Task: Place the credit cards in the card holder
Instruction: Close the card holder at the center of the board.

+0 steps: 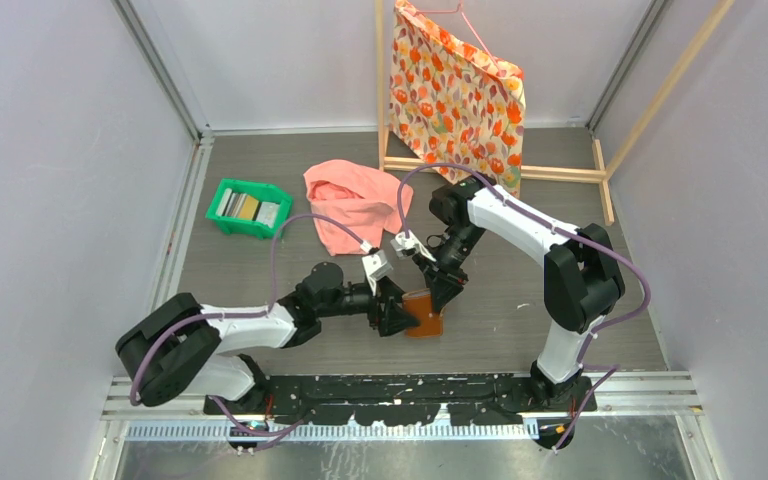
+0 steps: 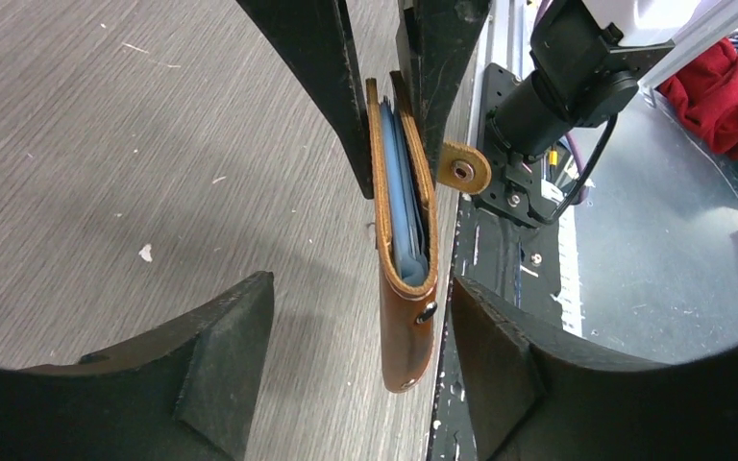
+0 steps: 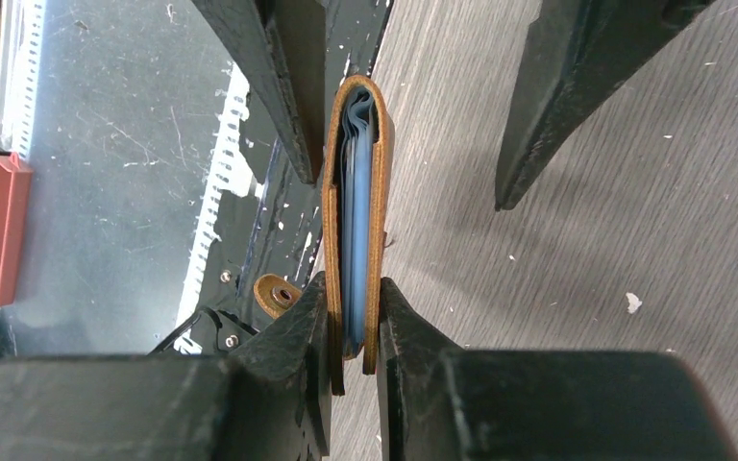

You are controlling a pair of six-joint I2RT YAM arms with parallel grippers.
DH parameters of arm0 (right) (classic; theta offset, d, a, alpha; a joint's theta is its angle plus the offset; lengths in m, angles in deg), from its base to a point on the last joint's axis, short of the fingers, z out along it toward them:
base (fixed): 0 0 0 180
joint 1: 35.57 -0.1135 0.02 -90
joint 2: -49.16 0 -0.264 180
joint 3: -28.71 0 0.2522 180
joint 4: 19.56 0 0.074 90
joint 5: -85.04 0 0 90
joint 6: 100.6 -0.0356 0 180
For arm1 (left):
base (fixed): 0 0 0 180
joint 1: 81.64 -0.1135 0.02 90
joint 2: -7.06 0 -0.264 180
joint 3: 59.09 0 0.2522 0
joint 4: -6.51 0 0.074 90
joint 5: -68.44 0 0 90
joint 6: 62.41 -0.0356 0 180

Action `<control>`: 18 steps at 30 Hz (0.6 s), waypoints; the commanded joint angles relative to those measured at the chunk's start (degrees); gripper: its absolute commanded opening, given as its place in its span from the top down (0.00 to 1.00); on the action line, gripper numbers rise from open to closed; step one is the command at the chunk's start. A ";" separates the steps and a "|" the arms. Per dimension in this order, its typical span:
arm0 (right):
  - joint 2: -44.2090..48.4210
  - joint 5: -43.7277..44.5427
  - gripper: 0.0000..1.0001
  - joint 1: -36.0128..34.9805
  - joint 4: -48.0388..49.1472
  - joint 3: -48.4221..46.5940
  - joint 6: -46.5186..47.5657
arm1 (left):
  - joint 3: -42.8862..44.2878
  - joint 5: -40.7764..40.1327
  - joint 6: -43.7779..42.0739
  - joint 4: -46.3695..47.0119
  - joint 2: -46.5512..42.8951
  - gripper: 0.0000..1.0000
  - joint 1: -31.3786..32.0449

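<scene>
The card holder (image 1: 426,316), a folded brown leather wallet, is held in the air above the table, near its front edge. My right gripper (image 3: 353,288) is shut on one end of it, its fingers pressing both leather sides (image 3: 356,192). Pale blue-grey pockets show between the sides. My left gripper (image 2: 356,298) is open around the opposite end of the card holder (image 2: 405,298), with a gap on each side and the wallet nearer its right finger. The snap tab (image 2: 464,170) hangs loose. Several credit cards (image 1: 248,207) lie in the green tray at the back left.
The green tray (image 1: 222,223) sits at the left rear. A pink cloth (image 1: 355,205) lies behind the grippers. A floral bag (image 1: 457,95) hangs on a wooden frame at the back. The black base rail (image 1: 400,395) runs just in front of the card holder.
</scene>
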 commanded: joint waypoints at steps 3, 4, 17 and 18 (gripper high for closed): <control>0.21 -2.98 0.92 0.20 -1.95 -2.24 1.32 | 3.00 1.40 0.41 7.19 2.65 0.43 0.28; 0.15 -3.02 0.92 0.25 -2.12 -2.22 1.66 | 3.35 1.81 0.68 7.23 3.14 0.47 0.28; 6.13 2.83 0.09 3.69 2.11 -7.84 -11.29 | 0.65 -2.52 5.09 5.17 0.52 1.00 0.28; 6.58 3.45 0.04 4.69 0.79 -10.15 -11.35 | 0.37 -3.65 5.18 2.57 -0.88 1.00 0.28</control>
